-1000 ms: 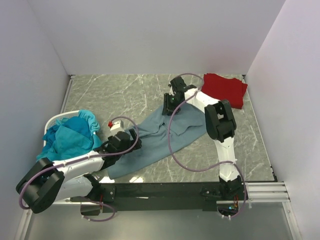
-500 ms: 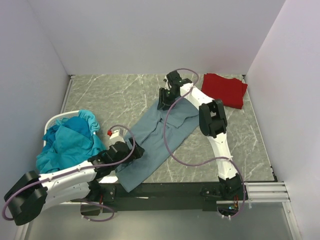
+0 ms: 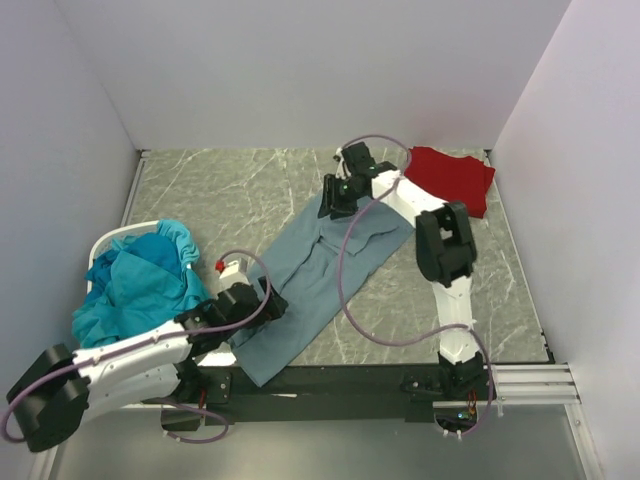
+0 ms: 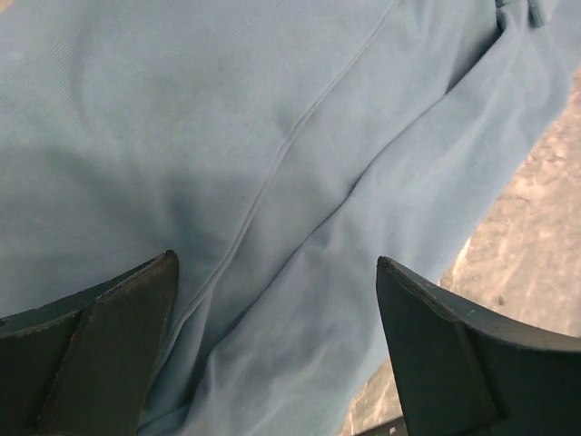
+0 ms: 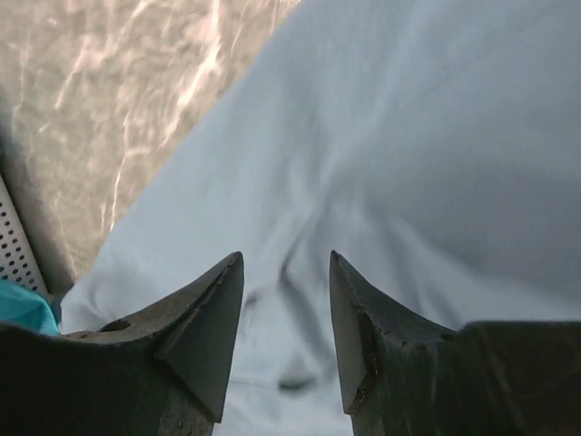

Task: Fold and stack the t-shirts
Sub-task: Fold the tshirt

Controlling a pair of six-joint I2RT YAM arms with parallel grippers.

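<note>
Lying diagonally, slate-blue t-shirt point(image 3: 300, 285); left gripper point(image 4: 274, 262), right gripper point(image 5: 286, 258) parted over it.

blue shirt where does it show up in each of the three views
Top external: the blue shirt lies diagonally across mid-table.
Left wrist: it fills nearly the whole picture.
Right wrist: it fills the centre and right.
Shared landmark: the marble table, bottom right for left wrist, top left for right wrist.
</note>
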